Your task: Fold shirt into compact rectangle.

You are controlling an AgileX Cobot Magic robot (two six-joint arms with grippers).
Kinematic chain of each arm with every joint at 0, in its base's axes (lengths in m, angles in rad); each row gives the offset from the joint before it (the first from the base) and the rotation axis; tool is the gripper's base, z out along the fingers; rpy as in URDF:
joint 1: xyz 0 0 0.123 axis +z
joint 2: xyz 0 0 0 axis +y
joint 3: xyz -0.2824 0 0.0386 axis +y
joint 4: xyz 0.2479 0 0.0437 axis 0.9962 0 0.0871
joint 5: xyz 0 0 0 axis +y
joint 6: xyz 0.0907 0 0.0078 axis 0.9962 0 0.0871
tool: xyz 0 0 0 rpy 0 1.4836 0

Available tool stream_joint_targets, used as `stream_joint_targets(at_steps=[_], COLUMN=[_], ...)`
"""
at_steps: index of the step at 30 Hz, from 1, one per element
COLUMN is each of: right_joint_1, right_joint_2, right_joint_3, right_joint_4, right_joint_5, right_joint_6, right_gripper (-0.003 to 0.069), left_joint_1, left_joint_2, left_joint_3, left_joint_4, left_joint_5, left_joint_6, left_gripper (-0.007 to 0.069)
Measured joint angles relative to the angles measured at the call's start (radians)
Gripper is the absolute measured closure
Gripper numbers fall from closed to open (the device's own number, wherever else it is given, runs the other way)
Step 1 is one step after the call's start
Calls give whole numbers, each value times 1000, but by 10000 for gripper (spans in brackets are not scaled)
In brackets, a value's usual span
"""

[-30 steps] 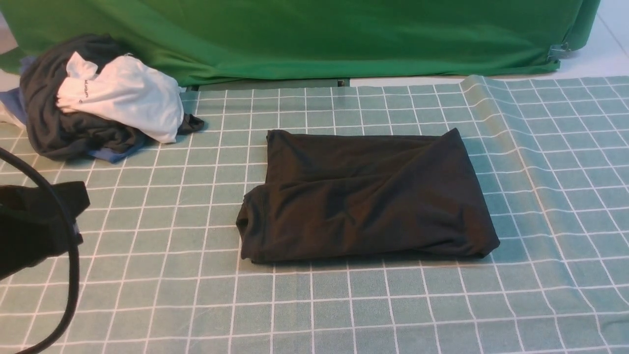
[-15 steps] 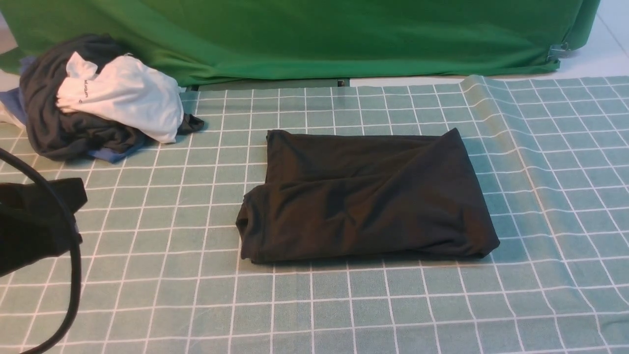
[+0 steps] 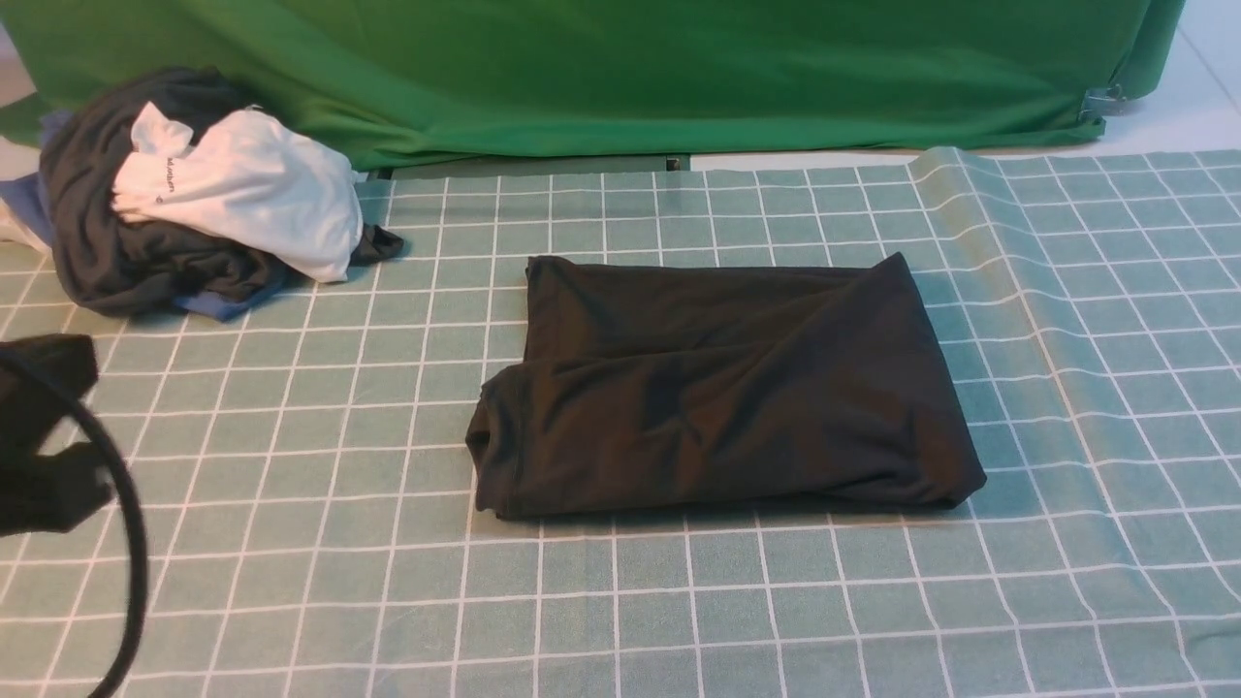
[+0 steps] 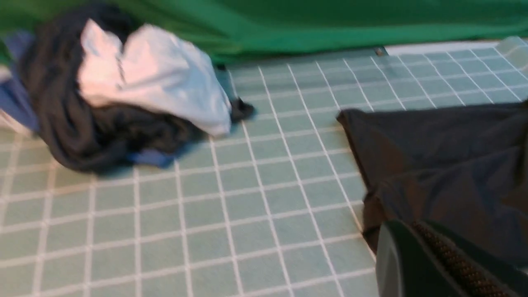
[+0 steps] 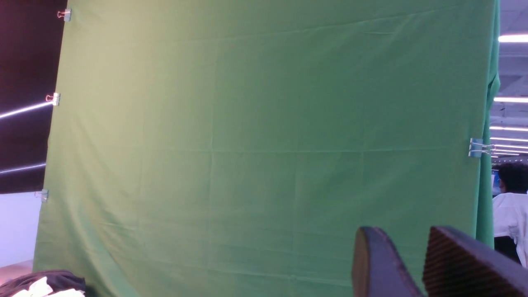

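Note:
The black shirt lies folded into a rough rectangle in the middle of the checked table cloth, with nothing holding it. It also shows in the left wrist view as the shirt. My left gripper hovers off the shirt's left edge with its fingers pressed together and nothing between them. In the front view only the dark left arm shows, at the left edge. My right gripper is raised and faces the green backdrop, its fingers apart and empty. It is outside the front view.
A pile of clothes, dark grey, blue and white, sits at the back left of the table. It shows in the left wrist view as the pile. A black cable loops by the left arm. A person in white stands beyond the backdrop.
The left arm has drawn back towards the left edge of the front view. The shirt and the pile have not moved.

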Motion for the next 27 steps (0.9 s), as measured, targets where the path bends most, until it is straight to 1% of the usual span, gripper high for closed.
stream_joint_targets(at_steps=[4,8,12,14,17,18,27], right_joint_1=[0,0,0,0,0,0,0], right_joint_2=[0,0,0,0,0,0,0], right_joint_3=[0,0,0,0,0,0,0], right_joint_4=[0,0,0,0,0,0,0], right_joint_5=[0,0,0,0,0,0,0], right_joint_6=[0,0,0,0,0,0,1], right_gripper=[450,440,427,425,424,422,420], left_joint_1=[7,55,116,133,146,148,148], left_joint_2=[-107,-238,-355,-399,-434,-446,-453], left_joint_3=[52,184,359,432,528,590,624], left_joint_4=[34,51,53,54,47,42,38], left_joint_5=[-57,-169,-276,-308,-330,-337,-341], left_joint_6=[0,2,2,-1,-6,-9,-12], left_gripper=[613,613,613,613,611,611,611])
